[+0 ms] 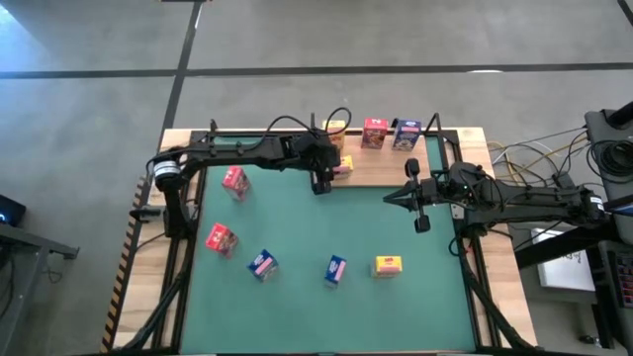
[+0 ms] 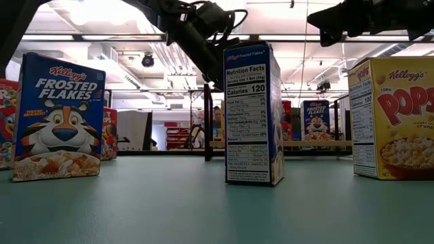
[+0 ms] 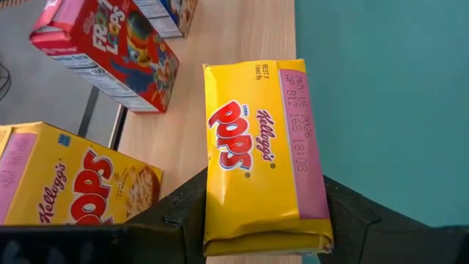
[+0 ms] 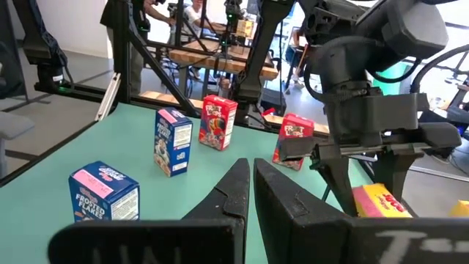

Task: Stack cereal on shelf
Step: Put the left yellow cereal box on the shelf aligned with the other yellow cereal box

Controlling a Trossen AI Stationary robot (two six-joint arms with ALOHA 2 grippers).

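So we're mid-placement here: the left gripper (image 1: 341, 166) is clamped on a yellow Corn Pops box (image 3: 260, 150), holding it over the near edge of the shelf (image 1: 381, 175), the light wood board along the top of the green mat (image 1: 297, 237) in the high view. In the left wrist view the box sits between the two dark fingers with its top end up, right over the line where wood meets green, so we'd guess it's not set down yet, though we can't tell if it's touching the board. Next move, as we read it, is to get it fully onto the wood, close to the other yellow box (image 3: 69, 183), and only then let go. Already on the board near the top of the high view: that other yellow one, a red Froot Loops box (image 1: 374, 133) and a blue box (image 1: 406, 134). Out on the mat: two red boxes at left (image 1: 234, 181) (image 1: 221, 238), two blue Frosted Flakes boxes (image 1: 262, 264) (image 1: 336, 269) and one yellow box (image 1: 388, 265) low in the frame. The boxes are tiny printed cardboard, light looking, and some stand askew. The right gripper (image 1: 389, 198) waits over the mat at centre right with its fingers pressed together, holding nothing.
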